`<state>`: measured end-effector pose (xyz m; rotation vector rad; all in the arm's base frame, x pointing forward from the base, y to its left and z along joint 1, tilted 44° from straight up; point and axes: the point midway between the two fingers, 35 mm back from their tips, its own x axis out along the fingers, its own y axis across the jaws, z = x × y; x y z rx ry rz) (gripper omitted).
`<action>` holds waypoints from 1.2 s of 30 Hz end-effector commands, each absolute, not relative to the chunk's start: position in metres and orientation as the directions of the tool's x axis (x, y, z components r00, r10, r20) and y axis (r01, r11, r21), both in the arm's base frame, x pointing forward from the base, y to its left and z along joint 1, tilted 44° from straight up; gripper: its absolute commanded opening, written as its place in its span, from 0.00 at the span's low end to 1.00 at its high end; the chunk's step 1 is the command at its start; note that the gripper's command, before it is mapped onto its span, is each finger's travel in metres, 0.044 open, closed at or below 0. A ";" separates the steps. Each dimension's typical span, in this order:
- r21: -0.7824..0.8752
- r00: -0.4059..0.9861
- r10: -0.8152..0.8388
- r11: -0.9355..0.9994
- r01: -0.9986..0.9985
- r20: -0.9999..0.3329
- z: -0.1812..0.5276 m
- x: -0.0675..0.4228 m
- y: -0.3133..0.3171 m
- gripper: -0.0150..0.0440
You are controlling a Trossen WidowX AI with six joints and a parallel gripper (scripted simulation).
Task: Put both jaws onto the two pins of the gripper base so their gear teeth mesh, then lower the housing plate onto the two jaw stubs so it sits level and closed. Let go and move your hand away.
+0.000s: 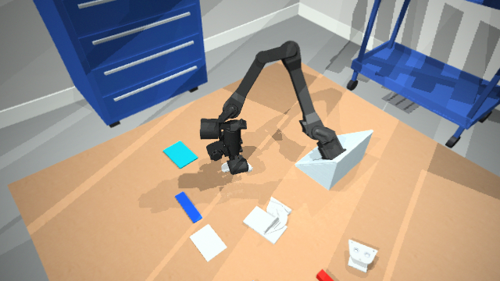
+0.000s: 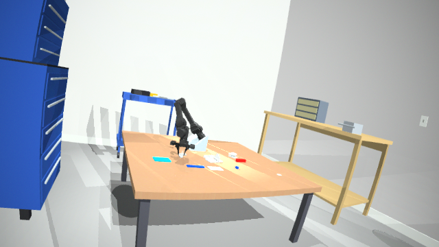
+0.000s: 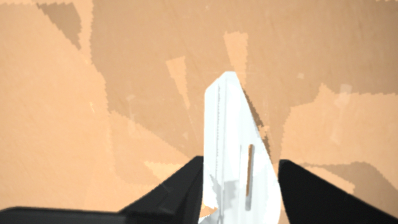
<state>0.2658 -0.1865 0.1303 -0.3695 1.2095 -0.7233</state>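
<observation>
Brown wood across the broad desk [image 1: 117,234] [image 2: 240,185]. Beyond it, a tall blue drawer cabinet [image 1: 156,55] [image 2: 20,137] and a blue metal cart [image 1: 367,31] [image 2: 147,100]. Over the desk, a black jointed arm [image 1: 302,90] [image 2: 179,118], bent downward, with its foot at a pale blue wedge-shaped block [image 1: 351,164] [image 2: 199,145]. Well apart from the jaws, a cluster of flat and curved white parts [image 1: 255,220] [image 2: 210,158]; also a flat cyan square [image 1: 180,154] [image 2: 161,159], a flat white rectangle [image 1: 208,243] [image 2: 215,168] and a white part with two round marks [image 1: 361,250] [image 2: 232,155]. Closed in on a pointed, slotted white piece [image 1: 226,168] [image 2: 181,155] [image 3: 227,130]: the jaws, one on each side, gripping it low over the desk, between cyan square and wedge; impossible to tell whether touching wood. Near the white rectangle, a narrow blue strip [image 1: 188,207] [image 2: 195,166]. Smaller, a red block [image 1: 324,275] [image 2: 241,160], then a tiny blue block [image 2: 236,167].
</observation>
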 end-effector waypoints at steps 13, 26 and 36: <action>-0.616 0.168 -0.678 0.726 0.306 -0.715 0.147 0.264 -0.170 0.48; -0.616 0.168 -0.677 0.727 0.302 -0.717 0.177 0.256 -0.141 0.48; -0.618 0.168 -0.677 0.727 0.298 -0.716 0.185 0.252 -0.133 0.48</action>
